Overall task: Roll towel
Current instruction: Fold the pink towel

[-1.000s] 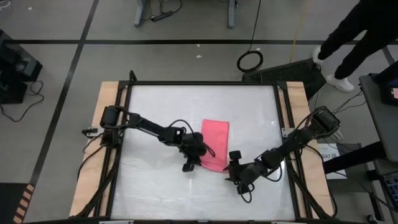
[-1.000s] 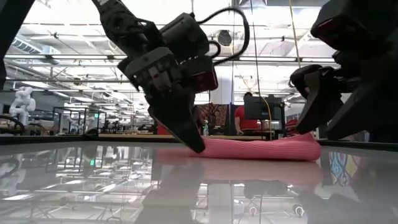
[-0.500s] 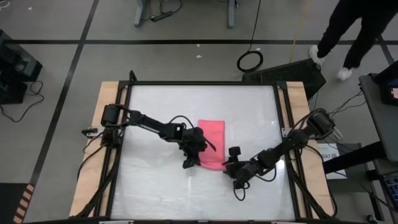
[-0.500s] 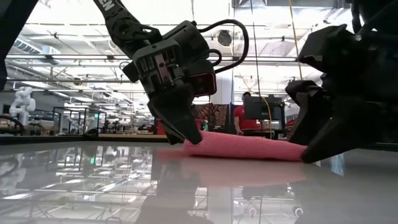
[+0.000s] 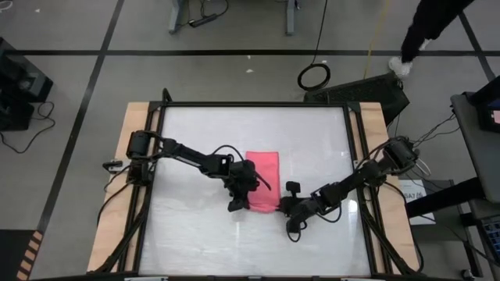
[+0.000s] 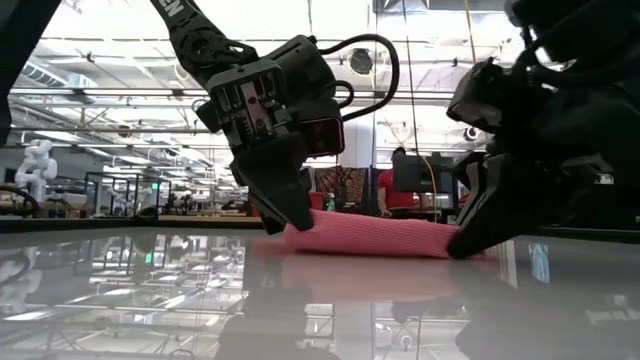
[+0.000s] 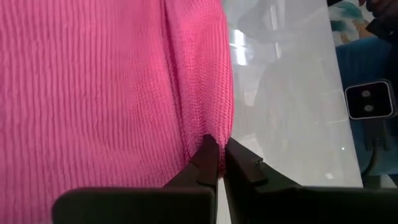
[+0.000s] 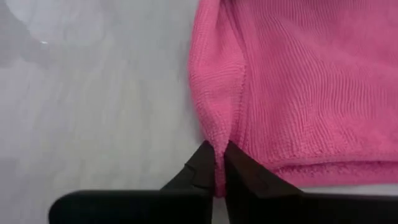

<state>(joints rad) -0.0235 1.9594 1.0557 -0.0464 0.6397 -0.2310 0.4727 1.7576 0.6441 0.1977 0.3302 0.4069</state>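
The pink towel (image 5: 263,178) lies flat on the white table as a narrow rectangle, its long sides running from far to near. In the low view the towel (image 6: 370,238) is a low pink strip between the two arms. My left gripper (image 5: 242,201) is shut at its near left corner, and my right gripper (image 5: 283,206) is shut at its near right corner. Both slant down onto the table. The wrist views show each pair of fingertips closed on pink cloth. My left gripper (image 7: 219,154) pinches the towel's side edge (image 7: 214,132) at the near left corner between its two fingertips, slanting down from the table's left. The cloth puckers into a ridge there, and the towel lies on the table. My right gripper (image 8: 217,160) pinches the towel's side edge (image 8: 216,138) close to the near right corner, slanting down from the table's right. One layer or several, I cannot tell. The cloth bunches slightly at the fingertips, and the towel stays on the table.
Bare white table (image 5: 195,234) lies all round the towel, bounded by a black frame (image 5: 254,104) and wooden side strips. A person (image 5: 430,31) walks on the floor beyond the far right corner.
My right gripper has gone down and toward the table's left onto the towel's near right corner, rolled somewhat, and shut there. My left gripper has stayed in place and turned a little. The towel has slid slightly toward the table's left.
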